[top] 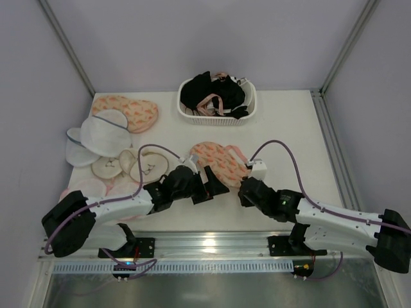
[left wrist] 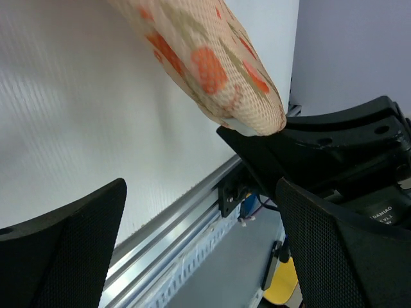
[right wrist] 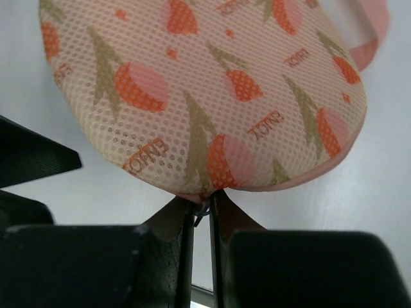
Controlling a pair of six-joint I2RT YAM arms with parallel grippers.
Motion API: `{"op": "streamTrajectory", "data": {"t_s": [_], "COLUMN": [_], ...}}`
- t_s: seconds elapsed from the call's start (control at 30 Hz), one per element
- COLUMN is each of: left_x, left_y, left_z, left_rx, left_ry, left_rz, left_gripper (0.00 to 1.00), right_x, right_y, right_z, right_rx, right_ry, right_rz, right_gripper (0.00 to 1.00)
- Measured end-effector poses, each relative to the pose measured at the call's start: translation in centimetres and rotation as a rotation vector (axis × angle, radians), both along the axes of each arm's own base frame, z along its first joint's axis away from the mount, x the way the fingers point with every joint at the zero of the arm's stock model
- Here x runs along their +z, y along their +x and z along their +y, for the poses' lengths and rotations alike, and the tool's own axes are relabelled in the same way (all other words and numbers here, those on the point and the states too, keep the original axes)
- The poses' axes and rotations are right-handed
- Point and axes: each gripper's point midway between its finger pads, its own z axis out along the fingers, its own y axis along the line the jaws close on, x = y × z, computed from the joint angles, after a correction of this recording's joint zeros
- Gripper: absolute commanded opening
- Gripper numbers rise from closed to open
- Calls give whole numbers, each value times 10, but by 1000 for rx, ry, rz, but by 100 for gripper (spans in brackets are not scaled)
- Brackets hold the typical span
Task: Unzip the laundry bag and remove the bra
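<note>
The peach laundry bag with orange-pink print is at mid-table, its near edge lifted, its zip closed. It fills the top of the right wrist view and shows in the left wrist view. My right gripper sits at the bag's near edge, its jaws pinched on the small metal zip pull. My left gripper is open and empty, just off the bag's near-left edge. The bra is hidden. A pink loop lies at the bag's far end.
A second peach bag lies at the back left. White mesh bags and cream round bags are on the left. A white basket holding black garments stands at the back. The metal rail runs along the near edge.
</note>
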Motion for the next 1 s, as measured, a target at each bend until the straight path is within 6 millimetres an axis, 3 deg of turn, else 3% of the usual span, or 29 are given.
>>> {"op": "streamTrajectory", "data": {"t_s": [0.13,0.23,0.33,0.53,0.8,1.0], "left_x": [-5,-11,-11,-4,45,30], "left_y": [-16,-14,-9,-6,27,31], "left_z": [0,3,6,15,54,52], "left_rx": [25,72,108,171,447,481], "left_ry": [-10,-6,-2,-3,-146,-126], "left_rz": [46,66,63,47,-57,-15], "left_gripper": [99,100,99,99,99,99], "right_x": [1,4,5,5,-1,-3], "right_y": [-1,-2,-2,2,-13,-15], "right_z": [41,66,78,84,79,77], "right_rx": [107,188,239,282,343,352], "right_ry": [107,168,190,189,181,176], "right_rz": [23,31,25,3,16,18], "right_gripper": [4,4,4,4,4,4]}}
